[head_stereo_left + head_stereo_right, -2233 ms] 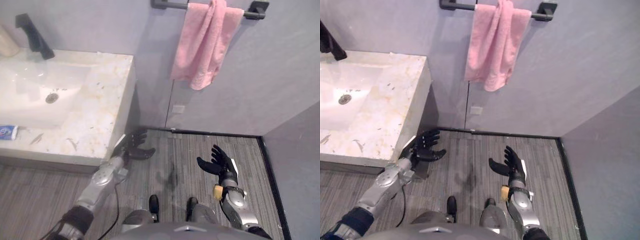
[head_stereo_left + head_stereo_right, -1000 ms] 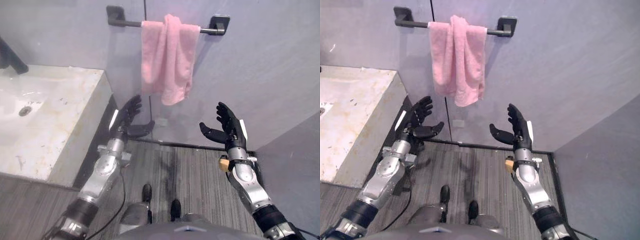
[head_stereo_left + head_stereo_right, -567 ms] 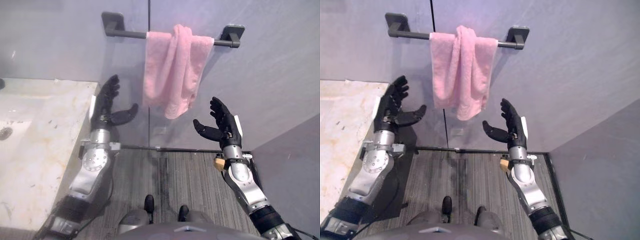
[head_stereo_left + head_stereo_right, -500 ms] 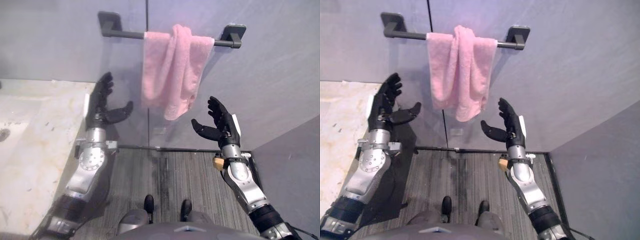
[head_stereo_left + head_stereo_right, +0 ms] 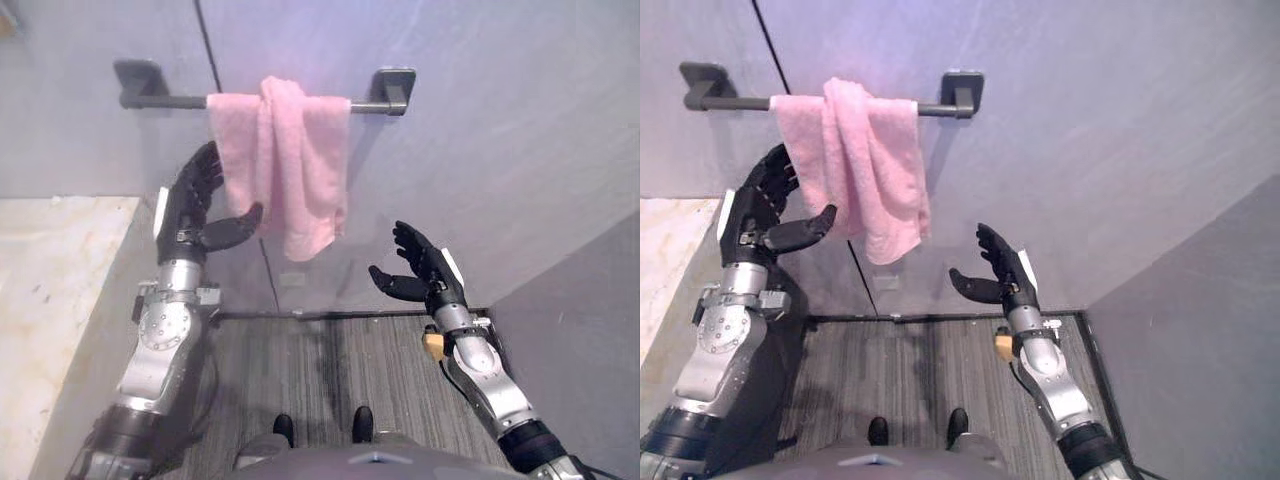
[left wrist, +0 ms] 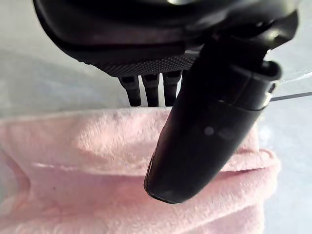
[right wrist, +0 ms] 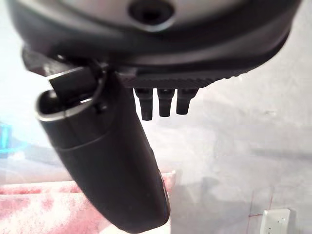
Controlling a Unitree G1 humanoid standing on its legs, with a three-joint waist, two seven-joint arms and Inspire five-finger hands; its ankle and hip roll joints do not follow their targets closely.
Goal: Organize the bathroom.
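Pink terry towel draped bunched over the dark metal wall bar, above the grey striped floor. I see my left hand raised at the towel's left edge, fingers straight and spread, thumb out, apparently touching the cloth. My right hand hovers lower to the right, well apart from it, fingers apart and empty. The pale marble counter lies at left.

1 towel, 1 rail, 2 hands
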